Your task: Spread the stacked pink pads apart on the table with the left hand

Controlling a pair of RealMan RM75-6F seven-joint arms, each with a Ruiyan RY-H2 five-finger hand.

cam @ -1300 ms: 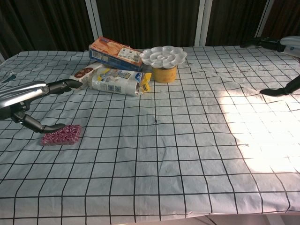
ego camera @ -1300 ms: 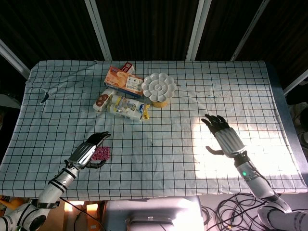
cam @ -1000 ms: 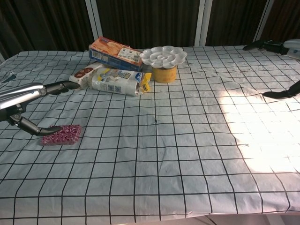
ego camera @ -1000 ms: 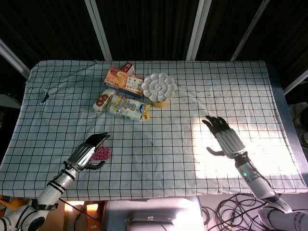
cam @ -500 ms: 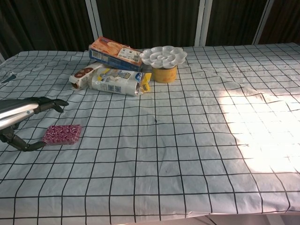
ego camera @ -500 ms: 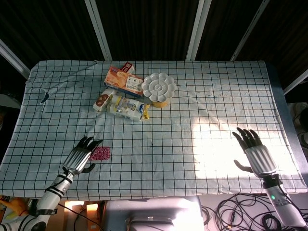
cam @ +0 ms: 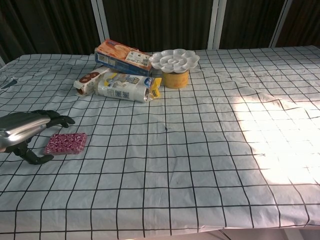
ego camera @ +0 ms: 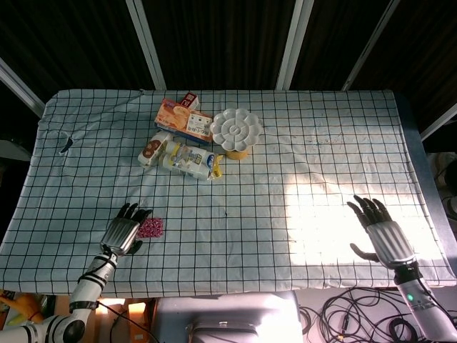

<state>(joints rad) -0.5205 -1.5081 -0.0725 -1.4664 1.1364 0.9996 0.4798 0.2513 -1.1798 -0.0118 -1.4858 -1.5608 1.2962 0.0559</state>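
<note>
Pink pads (ego camera: 151, 227) stacked, spreading not begun. Left hand (ego camera: 123, 233) at their 9 o'clock, fingers wide, empty. Right hand (ego camera: 382, 233) idle, fingers wide.

printed packaging on orange box (cam: 122, 56) and white packet (cam: 124, 86), lettering too small to read

The worktop (ego camera: 300, 150) cloth is white with black squares, the pads (ego camera: 151, 227) are pink and speckled, the flower-shaped tray (ego camera: 236, 128) is white, and the box (ego camera: 184, 119) is orange.
</note>
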